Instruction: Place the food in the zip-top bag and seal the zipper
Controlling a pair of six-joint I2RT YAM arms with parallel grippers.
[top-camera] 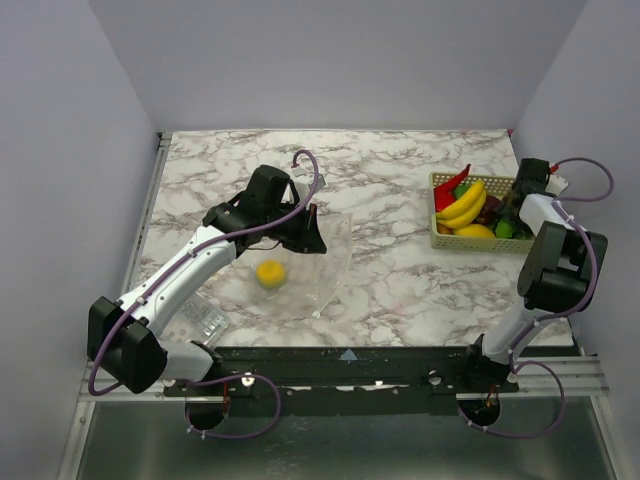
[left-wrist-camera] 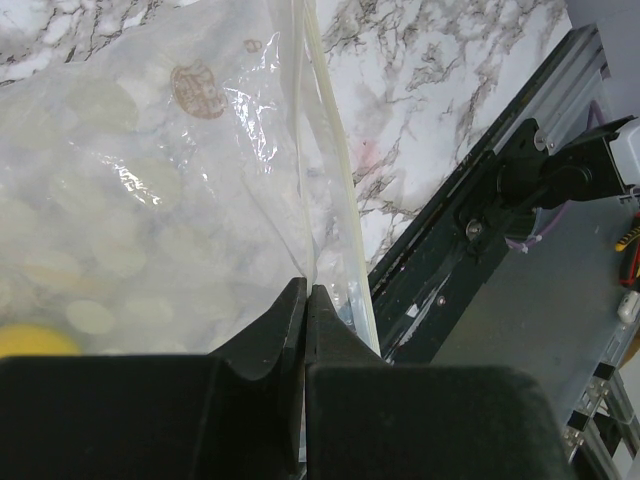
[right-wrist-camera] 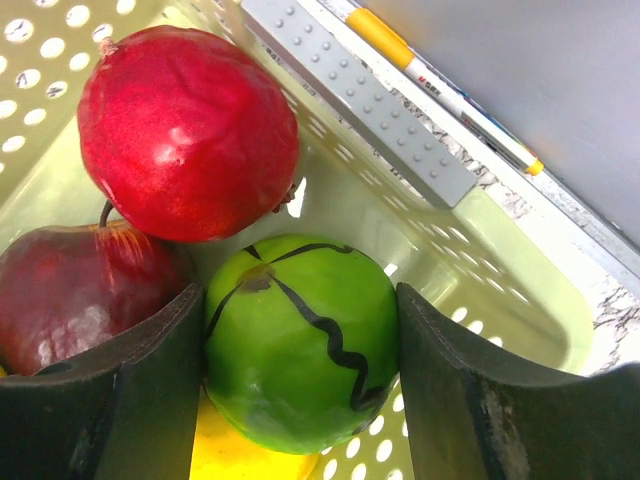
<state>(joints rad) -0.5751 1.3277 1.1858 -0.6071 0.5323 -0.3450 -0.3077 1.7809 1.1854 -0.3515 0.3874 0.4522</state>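
The right gripper (right-wrist-camera: 300, 292) sits down in the basket (right-wrist-camera: 470, 250) with a finger on each side of the green fruit (right-wrist-camera: 300, 360). Both pads look to be at its skin, though I cannot tell whether they press yet. A red fruit (right-wrist-camera: 185, 130) lies just beyond the fingertips, and a darker one (right-wrist-camera: 70, 290) crowds the left finger. To my eye the squeeze should stay centred on the widest part of the green one, firm enough for a glossy round thing, and the lift should go straight up so the neighbours are not dragged along. Across the table, the left gripper (left-wrist-camera: 306, 290) is pinched tight on the edge of the clear bag (left-wrist-camera: 150, 180), right beside the zipper (left-wrist-camera: 335, 170). A yellow fruit (top-camera: 270, 273) is already inside, just below those fingers. That pinch needs to hold the mouth up and open for the drop
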